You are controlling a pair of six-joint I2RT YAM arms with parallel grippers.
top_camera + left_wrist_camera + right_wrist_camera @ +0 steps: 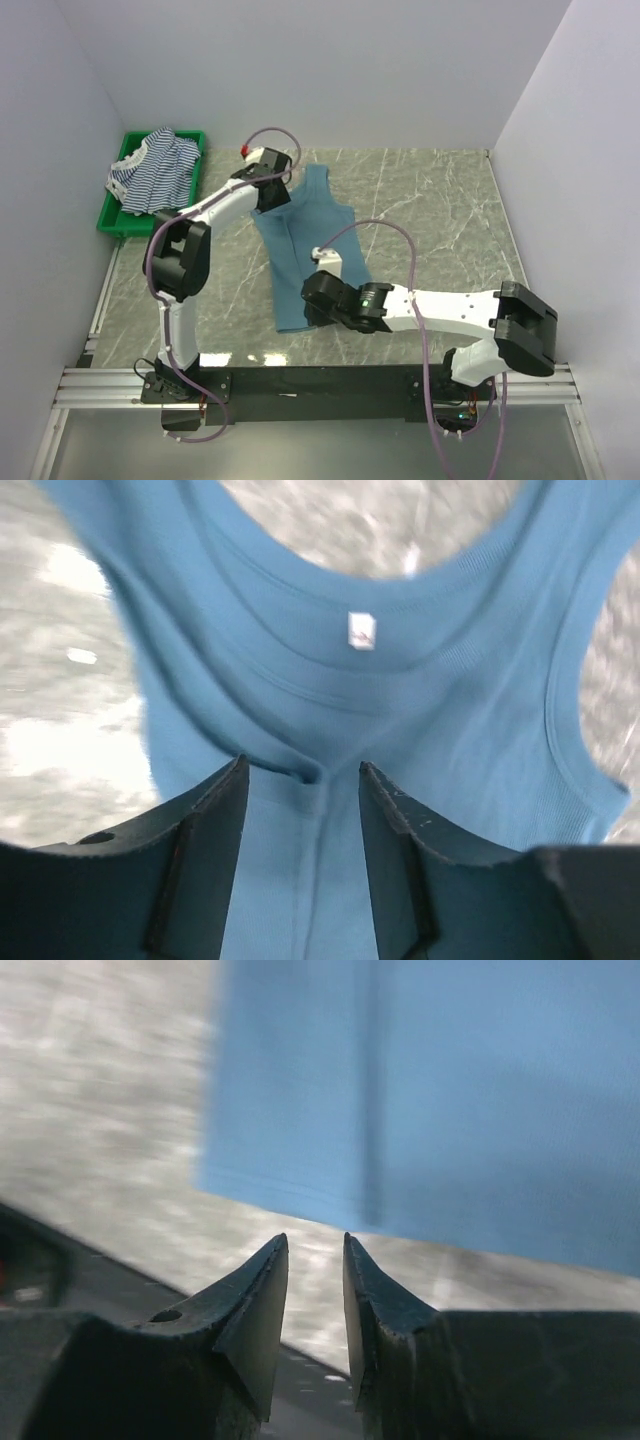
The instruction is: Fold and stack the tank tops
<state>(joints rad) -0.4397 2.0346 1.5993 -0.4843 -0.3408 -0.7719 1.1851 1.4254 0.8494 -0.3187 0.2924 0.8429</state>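
A teal-blue tank top (300, 245) lies flat on the marble-patterned table (430, 200) at the centre of the overhead view. Its straps point toward the top of the frame and its hem toward the bottom. The left hand (303, 770) hangs over the garment's neckline end, its two dark fingers (205, 830) standing well apart with nothing gripped. A small raised crease of teal cloth sits on the garment between them, and a white label (361, 630) shows inside the neckline just beyond. The right hand (315, 1245) is at the hem end, low in the overhead frame. Its fingers are parted by only a narrow gap and hold nothing, with bare table beneath them and the edge of the cloth just ahead. In the upper left of the overhead view, a green bin (110, 222) beside the wall holds rumpled striped tops (150, 172), well apart from the teal one.
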